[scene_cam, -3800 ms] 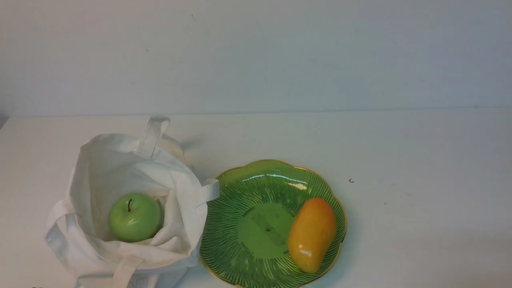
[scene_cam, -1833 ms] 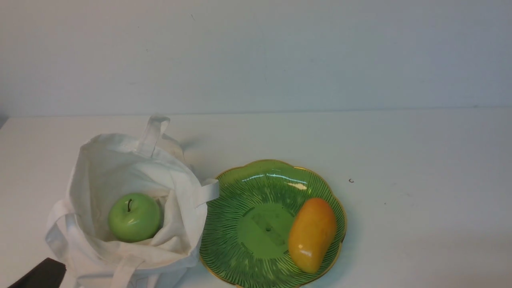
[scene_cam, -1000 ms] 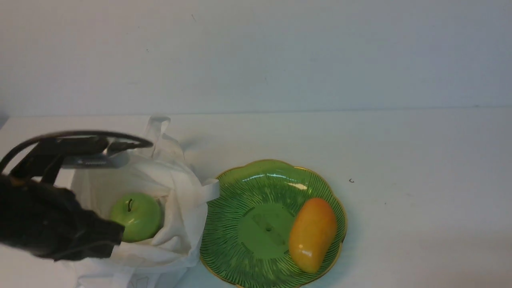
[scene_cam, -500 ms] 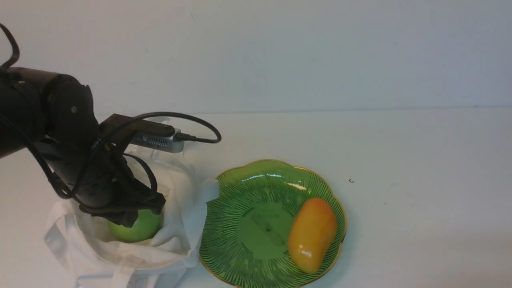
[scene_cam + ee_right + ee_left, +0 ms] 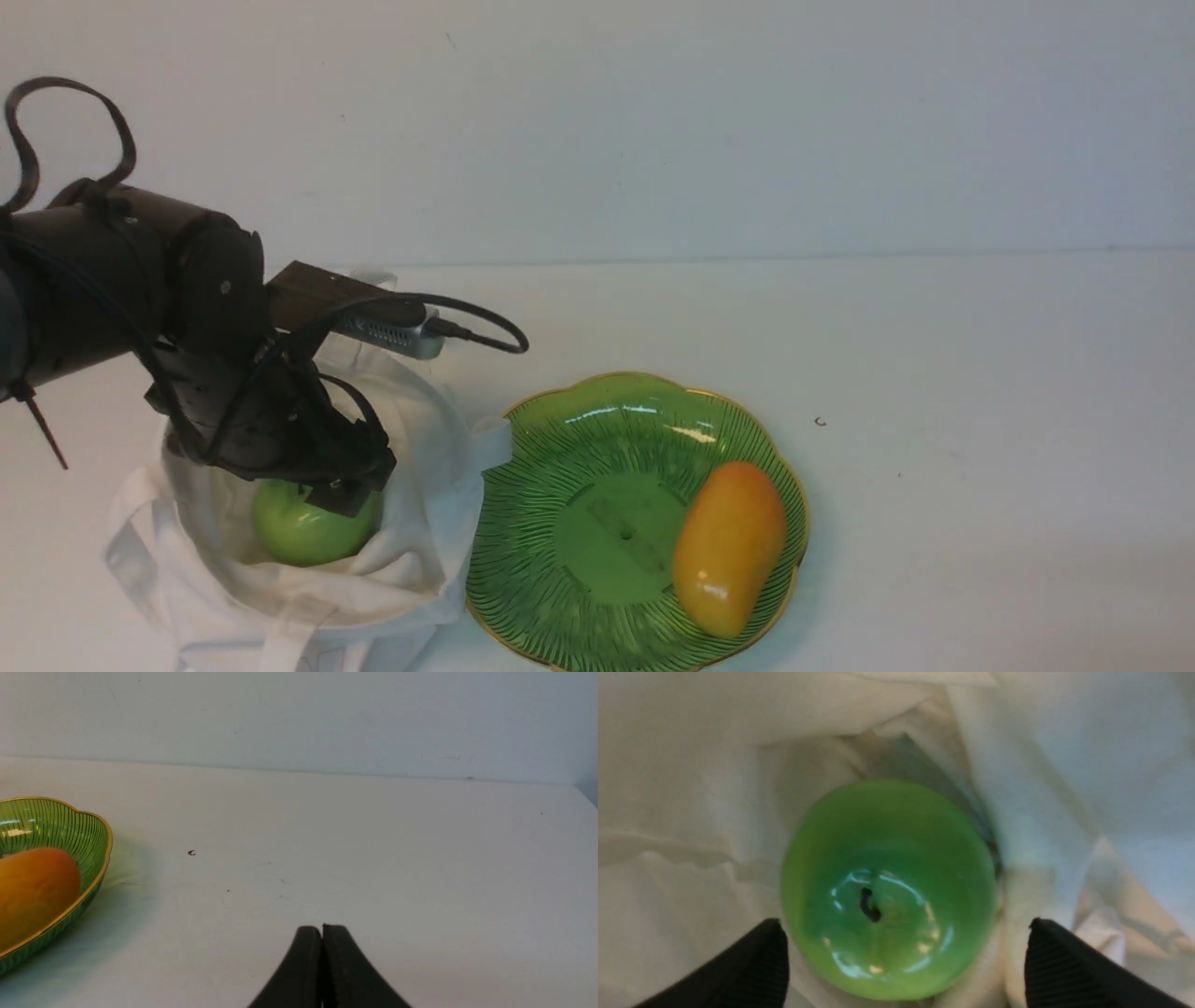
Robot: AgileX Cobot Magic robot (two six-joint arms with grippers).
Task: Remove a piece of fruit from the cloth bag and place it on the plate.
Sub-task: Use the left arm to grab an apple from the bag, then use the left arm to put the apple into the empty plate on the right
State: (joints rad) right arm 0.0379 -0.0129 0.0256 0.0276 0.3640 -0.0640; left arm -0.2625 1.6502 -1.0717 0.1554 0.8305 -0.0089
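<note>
Seen from the front, the black left gripper [image 5: 338, 490] reaches down into the soft white cloth bag [image 5: 420, 448] and covers the top of the round glossy green apple [image 5: 299, 539], so the stem and the fingertips are hidden there. The bag's lower edge runs off the frame. Just beside the bag on the white table [image 5: 980, 373] lies the green scalloped plate with a gold rim [image 5: 560, 411], its near rim cut off. An oblong orange-yellow mango [image 5: 728, 546] rests on the plate. From the left wrist camera, the apple sits stem up in the folds of the bag, its underside sunk in cloth. The two ribbed black fingers [image 5: 752, 970] stand wide apart on either side of the apple and grip nothing. Whether the nearer one touches the skin is unclear, and both are cropped by the frame. From the right wrist camera, the right gripper [image 5: 322, 929] hangs over bare table with its fingers pressed together, holding nothing. Plate and mango show only in part at the picture's edge.
</note>
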